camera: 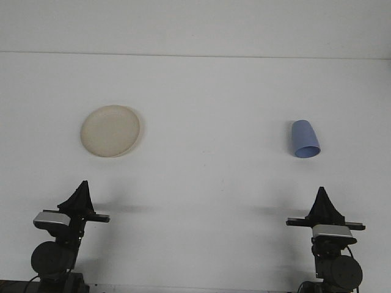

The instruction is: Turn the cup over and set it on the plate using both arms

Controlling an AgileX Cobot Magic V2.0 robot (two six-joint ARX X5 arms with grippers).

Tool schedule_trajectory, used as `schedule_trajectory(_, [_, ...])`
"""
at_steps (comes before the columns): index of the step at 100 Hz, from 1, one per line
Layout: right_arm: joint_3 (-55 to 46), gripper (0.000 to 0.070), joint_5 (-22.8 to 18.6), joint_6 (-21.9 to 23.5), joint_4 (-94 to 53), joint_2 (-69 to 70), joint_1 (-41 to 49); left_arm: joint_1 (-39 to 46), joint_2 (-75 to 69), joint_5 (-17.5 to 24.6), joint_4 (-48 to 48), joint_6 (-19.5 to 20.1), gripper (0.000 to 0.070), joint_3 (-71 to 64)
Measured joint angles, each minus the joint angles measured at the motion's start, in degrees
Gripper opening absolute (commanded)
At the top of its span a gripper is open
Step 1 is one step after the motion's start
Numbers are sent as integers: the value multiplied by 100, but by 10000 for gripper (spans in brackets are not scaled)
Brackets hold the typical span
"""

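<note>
A white counter (201, 183) is seen from the front, with both arms kept low at its near edge. The left fingers (79, 194) are drawn together into a narrow dark point, and nothing is held between them. The right fingers (321, 200) are likewise pressed into a narrow point, with nothing gripped. A blue cup (304, 138) is laid on its side on the counter, well beyond the right fingers and slightly to their left, its open mouth turned toward the near edge. A cream plate (110, 130) is set flat on the counter, well beyond the left fingers and a little to their right. Cup and plate are kept well apart, with bare counter between them. Neither is touched by any fingers.
</note>
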Motion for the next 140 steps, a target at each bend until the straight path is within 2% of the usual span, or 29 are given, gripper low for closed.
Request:
schedule_trajectory(24, [2,0,0,2,-17,0,0,0,0,0,0,0,10,0])
schedule_trajectory(37, [251,0,0,2,-535,0,0,0,0,0,0,0,10,0])
schedule_trajectory(60, [1556,0,15,50,-1646,514,0,0,0,0,0,0,10,0])
schedule_trajectory(104, [4732,0,15,-31,-4352,3224,0,0,0,0,0,0,11,0])
schedule_trajectory(116, [5084,0,0,-42,-4815,3790,-7,0,0,0,0,0,10,0])
schedule_trajectory(140, [5097,0,-2,103,-5171,4374,-7,0,0,-2,0,0,10,0])
